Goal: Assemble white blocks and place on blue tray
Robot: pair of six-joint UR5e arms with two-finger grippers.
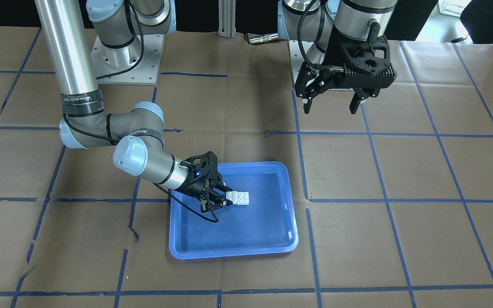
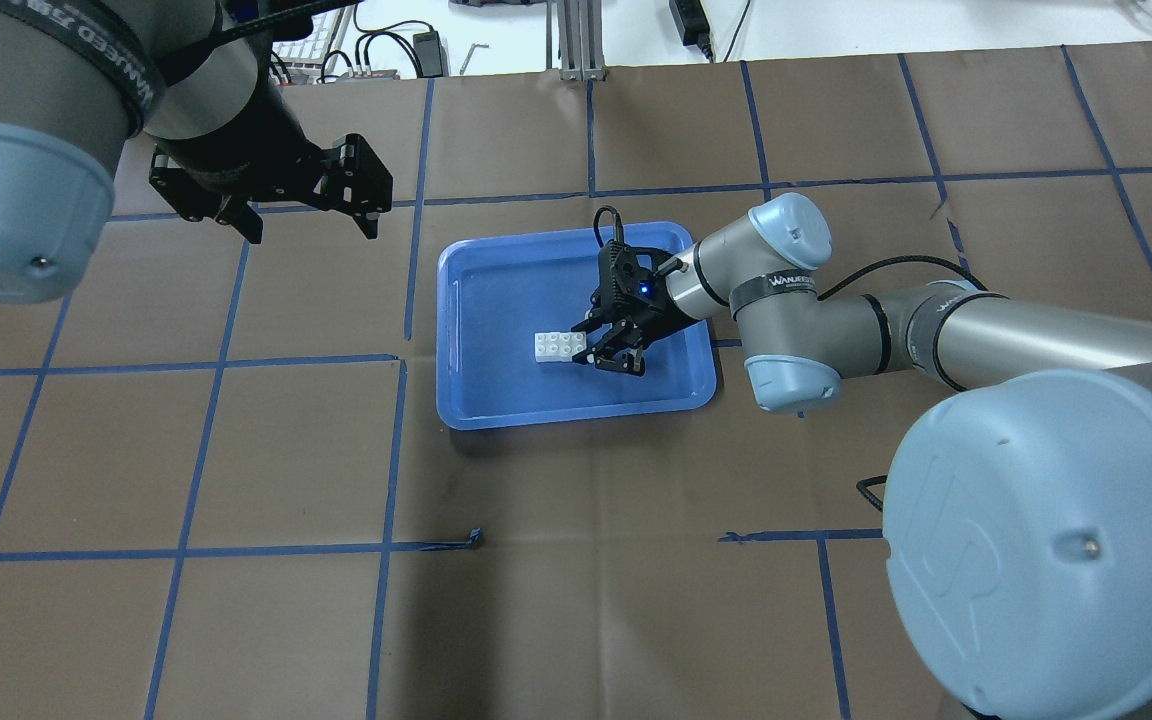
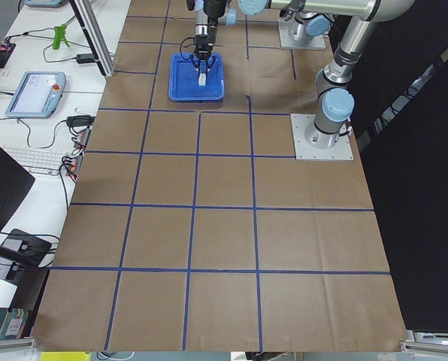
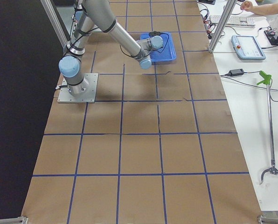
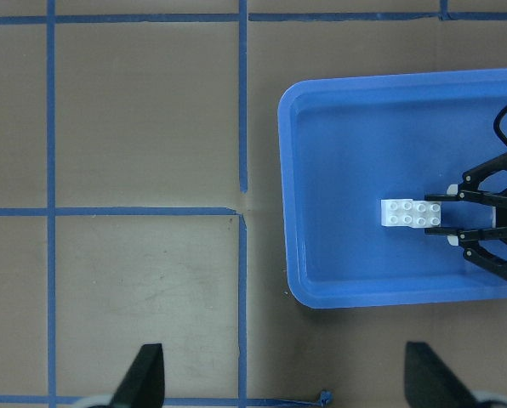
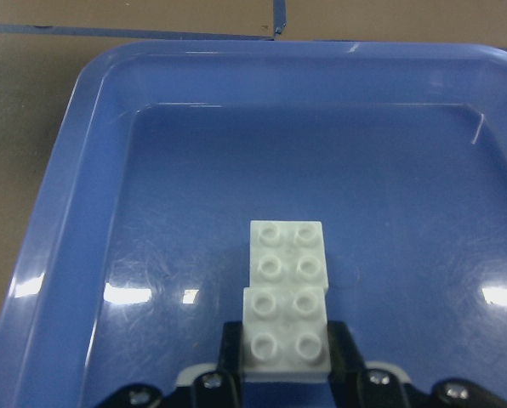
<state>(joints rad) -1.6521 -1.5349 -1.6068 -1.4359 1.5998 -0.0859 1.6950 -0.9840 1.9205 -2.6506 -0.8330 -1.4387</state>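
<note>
Two white blocks [image 1: 238,198] lie joined end to end, studs up, on the floor of the blue tray [image 1: 229,252]. My right gripper [image 1: 228,196] reaches low into the tray, and its fingers [image 6: 230,350] press both sides of the nearer block [image 6: 285,327]. The blocks also show in the overhead view [image 2: 558,346] and the left wrist view [image 5: 411,212]. My left gripper [image 1: 334,107] is open and empty, high above the bare table beside the tray [image 2: 576,415]. Its fingertips [image 5: 145,374] frame the bottom of the left wrist view.
Brown paper with blue tape grid lines [image 2: 396,360] covers the table. The two arm bases [image 1: 126,60] stand at the robot's side. Off the table end sit a keyboard [image 3: 43,159] and a teach pendant [image 3: 34,92]; a green-handled grabber [image 4: 268,121] lies beside them.
</note>
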